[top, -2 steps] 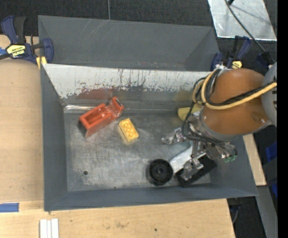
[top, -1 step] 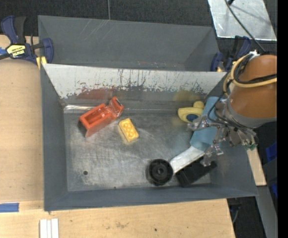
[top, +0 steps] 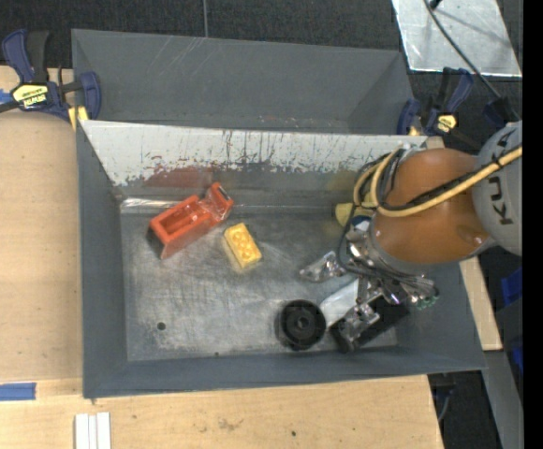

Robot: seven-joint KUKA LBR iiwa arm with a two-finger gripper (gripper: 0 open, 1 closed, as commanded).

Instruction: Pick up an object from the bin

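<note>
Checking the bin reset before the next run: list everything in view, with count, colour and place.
bin: one, grey metal, middle of view
open box: one, orange-red, upper left of the bin floor
block: one, yellow, just right of the box
disc: one, black, round, lower middle, near the front wall
shiny piece: one, silvery, right of centre, beside the arm's end; kind unclear
yellow thing: one, right side by the back wall, partly hidden behind the arm
dark thing: one, black with a pale part, lower right, under the arm's end; kind unclear
arm: one, orange cover with yellow cables, reaching in from the right, its end low over the bin's lower right
</note>
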